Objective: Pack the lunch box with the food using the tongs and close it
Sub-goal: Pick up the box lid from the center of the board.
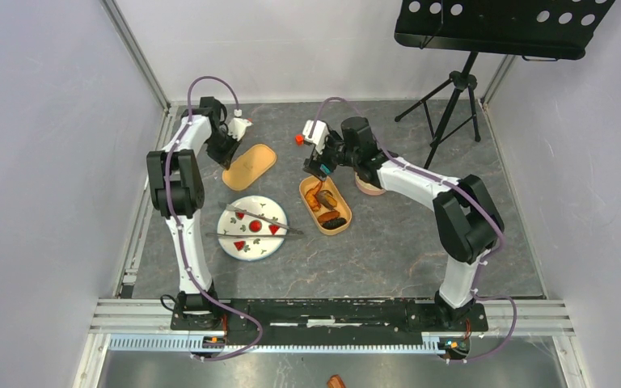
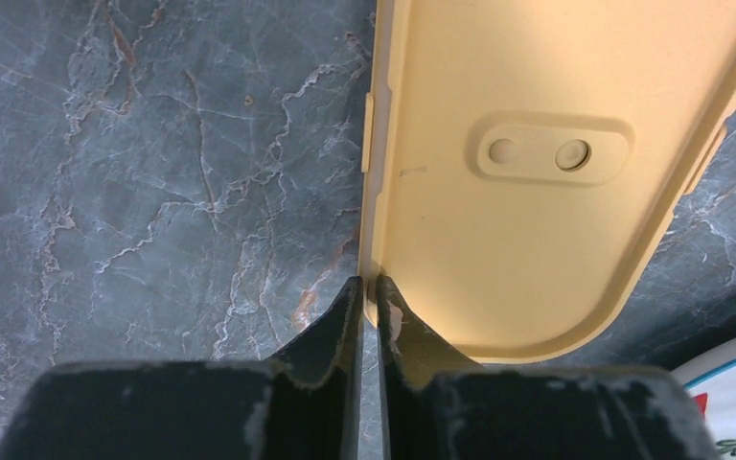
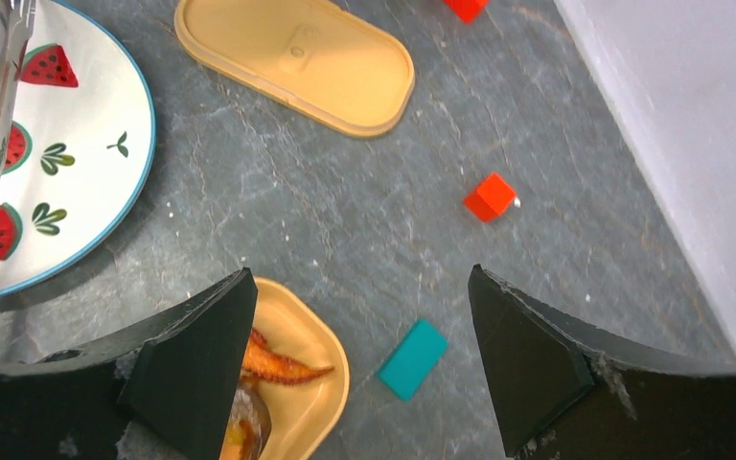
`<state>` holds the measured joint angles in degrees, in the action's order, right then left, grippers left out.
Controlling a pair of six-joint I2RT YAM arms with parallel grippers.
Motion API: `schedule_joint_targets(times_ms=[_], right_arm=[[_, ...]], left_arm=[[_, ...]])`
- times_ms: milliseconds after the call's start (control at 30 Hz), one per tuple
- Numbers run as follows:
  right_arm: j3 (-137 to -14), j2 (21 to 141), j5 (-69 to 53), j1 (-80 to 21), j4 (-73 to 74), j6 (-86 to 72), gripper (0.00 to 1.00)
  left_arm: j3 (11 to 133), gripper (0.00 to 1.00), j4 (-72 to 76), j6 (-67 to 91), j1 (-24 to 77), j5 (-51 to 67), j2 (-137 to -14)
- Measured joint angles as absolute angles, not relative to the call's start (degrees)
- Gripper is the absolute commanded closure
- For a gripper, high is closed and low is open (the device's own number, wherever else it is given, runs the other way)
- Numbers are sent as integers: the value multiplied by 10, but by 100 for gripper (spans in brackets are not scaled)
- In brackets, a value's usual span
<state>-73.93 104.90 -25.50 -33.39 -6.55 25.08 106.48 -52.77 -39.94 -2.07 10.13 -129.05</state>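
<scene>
Tongs (image 1: 264,219) across plate (image 1: 251,250), joined end right, tips left.

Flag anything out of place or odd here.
A brown piece lies off the table, below the arms' bases, possibly dropped food. A red cube and teal block sit loose near the lunch box. The tongs lie across the plate.
</scene>
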Motion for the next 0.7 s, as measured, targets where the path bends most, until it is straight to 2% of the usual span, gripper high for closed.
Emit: schedule_joint_targets(times_ms=[100, 500, 700], right_arm=[[-739, 1065, -256, -346, -95, 270, 12], [-738, 1139, -238, -385, -203, 383, 13], [-708, 1149, -231, -406, -299, 453, 18]], left_arm=[[1081, 98, -547, -401, -19, 102, -1299], [1150, 98, -638, -372, -20, 169, -1316], [1167, 98, -675, -343, -20, 215, -1315]])
